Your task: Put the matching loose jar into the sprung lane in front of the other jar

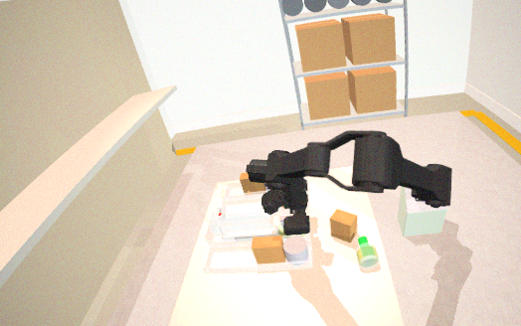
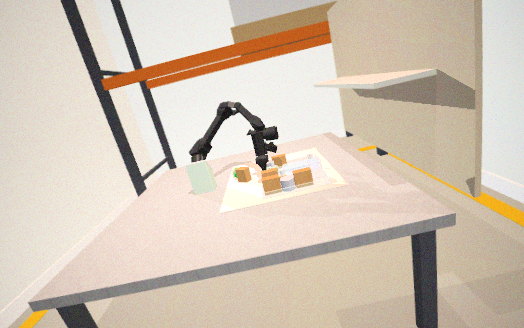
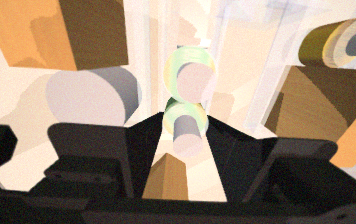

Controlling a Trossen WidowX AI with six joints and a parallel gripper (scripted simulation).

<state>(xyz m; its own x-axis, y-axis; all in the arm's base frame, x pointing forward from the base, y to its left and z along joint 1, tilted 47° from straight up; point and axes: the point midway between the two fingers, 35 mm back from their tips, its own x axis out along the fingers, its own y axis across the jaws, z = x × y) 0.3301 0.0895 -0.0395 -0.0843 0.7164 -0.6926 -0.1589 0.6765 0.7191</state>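
Observation:
My gripper (image 1: pixel 296 230) (image 2: pixel 262 166) (image 3: pixel 184 117) is shut on a pale green jar with a narrow pinkish-grey cap (image 3: pixel 188 143), which is upright or nearly so. A similar pale green jar (image 3: pixel 175 75) stands in the sprung lane (image 1: pixel 247 229), directly beyond the held one; the two overlap or touch in the wrist view. A sliver of pale green (image 1: pixel 281 229) shows beside the fingers in the top view. The fingers are at the lane's front end. The held jar's base, the front stop and most of the pusher plate are hidden, so I cannot tell whether the jar is on the lane floor.
A brown box (image 1: pixel 268 249) and a grey-lilac cylinder (image 1: pixel 296 249) (image 3: pixel 90 95) stand in the neighbouring lane. A loose brown box (image 1: pixel 343 225) and a green-capped bottle (image 1: pixel 367 254) are on the mat in front. Brown boxes (image 3: pixel 310 100) stand on the other side. A pale green block (image 2: pixel 201 177) is near the arm base.

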